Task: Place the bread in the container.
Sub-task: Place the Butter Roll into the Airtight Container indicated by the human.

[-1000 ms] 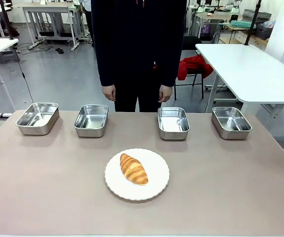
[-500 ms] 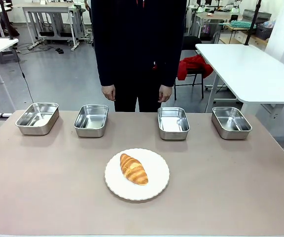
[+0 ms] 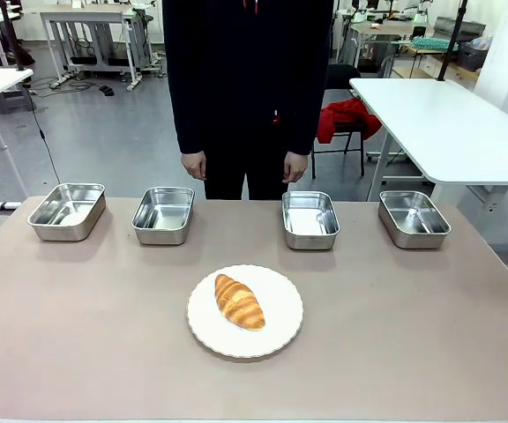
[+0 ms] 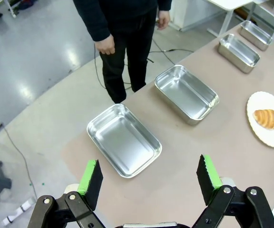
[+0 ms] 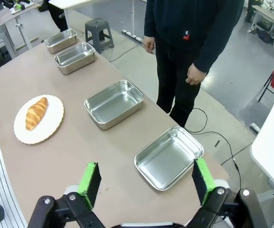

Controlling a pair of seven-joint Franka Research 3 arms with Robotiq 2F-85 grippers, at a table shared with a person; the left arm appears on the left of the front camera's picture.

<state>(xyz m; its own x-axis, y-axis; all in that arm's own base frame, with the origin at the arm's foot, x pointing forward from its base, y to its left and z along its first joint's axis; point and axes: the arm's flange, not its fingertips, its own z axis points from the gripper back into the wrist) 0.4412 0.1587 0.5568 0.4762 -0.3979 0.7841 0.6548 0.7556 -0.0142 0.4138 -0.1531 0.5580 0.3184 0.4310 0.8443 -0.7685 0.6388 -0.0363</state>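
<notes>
Across the front view, I count four steel containers (image 3: 162, 211) standing in one row along the far side of the counter (image 3: 395, 335), two to the left of the middle and two to the right, all four empty. One round white plate (image 3: 276, 335) sits nearer the robot's side, well apart from the row and roughly level with the gap between the two inner containers. One bread (image 3: 238, 300) lies on that plate, set at a slant; it is in none of the containers. One person (image 3: 247, 79) stands at the far edge, both hands (image 3: 195, 164) hanging at the sides behind the counter edge.

On the left wrist view, the left end effector (image 4: 149, 175) stands wide, its two green pads (image 4: 90, 176) well apart and gripping nothing. It hangs above the end container of the row. I count the other three running toward the upper right, and the plate with the bread at the right edge.

On the right wrist view, the right end effector (image 5: 145, 178) is likewise wide and holds nothing. It hangs above the opposite end container. I again count four containers, one plate and one bread, which lies on the plate at the left.
</notes>
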